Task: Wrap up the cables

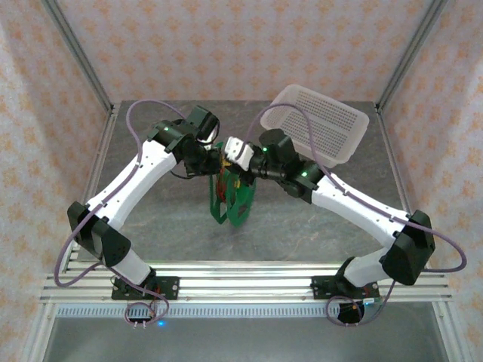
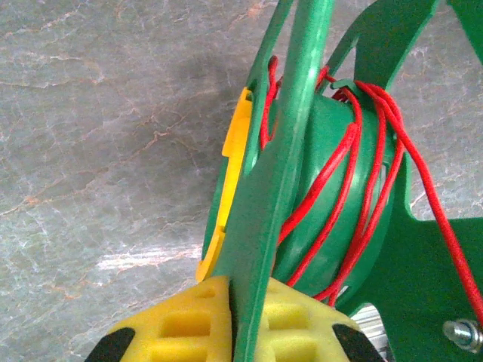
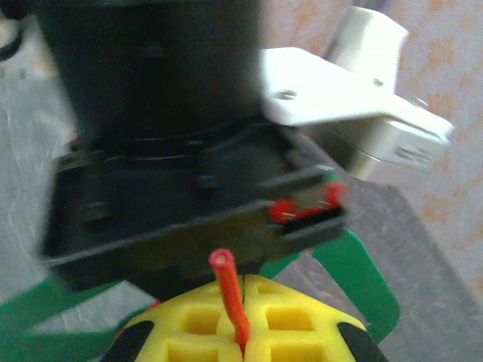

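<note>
A: State of left end effector (image 2: 245,320)?
B: Clenched on the green reel (image 2: 283,173) frame, mid-counter (image 1: 302,234).
A: And right end effector (image 3: 243,320)?
B: Pinching the cables (image 3: 229,289) by a loose red end; other turns coil round the reel hub.
A: Farther back?
B: A white basket (image 1: 339,128), far right.

Thin red cables (image 2: 353,136) wound on reel (image 2: 294,113)

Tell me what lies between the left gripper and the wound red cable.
A green bar of the reel, clamped by the left gripper, stands between it and the red cable wound there; the left wrist view shows this.
</note>
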Available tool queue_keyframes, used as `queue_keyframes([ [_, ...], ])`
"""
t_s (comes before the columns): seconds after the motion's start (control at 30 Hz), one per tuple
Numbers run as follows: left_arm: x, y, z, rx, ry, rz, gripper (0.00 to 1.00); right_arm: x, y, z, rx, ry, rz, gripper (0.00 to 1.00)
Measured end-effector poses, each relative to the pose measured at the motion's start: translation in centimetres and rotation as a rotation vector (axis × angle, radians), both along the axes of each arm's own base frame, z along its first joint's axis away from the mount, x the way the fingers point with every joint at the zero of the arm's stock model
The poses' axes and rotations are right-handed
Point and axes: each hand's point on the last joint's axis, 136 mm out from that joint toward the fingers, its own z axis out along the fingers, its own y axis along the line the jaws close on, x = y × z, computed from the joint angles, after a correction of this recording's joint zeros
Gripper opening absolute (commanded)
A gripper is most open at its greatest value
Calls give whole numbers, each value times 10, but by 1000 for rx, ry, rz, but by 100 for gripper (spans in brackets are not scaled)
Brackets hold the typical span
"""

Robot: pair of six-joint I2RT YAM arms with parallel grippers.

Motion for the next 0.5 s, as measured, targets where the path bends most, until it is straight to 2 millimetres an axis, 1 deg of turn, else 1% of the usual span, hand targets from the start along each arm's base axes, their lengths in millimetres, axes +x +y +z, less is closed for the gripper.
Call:
queue_keyframes([
  [0.13, -4, 0, 3, -5, 17, -9, 0, -10, -5, -7, -209, -240, 147, 0],
  [0.23, -4, 4, 6, 18, 16, -10, 0, -11, -10, -15, -336, -379, 205, 0],
  [0.3, -3, 5, 8, 22, 20, -5, 0, -11, -10, -16, -398, -458, 218, 0],
  [0.4, -3, 6, 8, 22, 22, 0, 0, -12, -11, -16, -469, -533, 235, 0],
  [0.5, -2, 6, 8, 15, 27, 25, 0, -9, -9, -17, -521, -557, 245, 0],
])
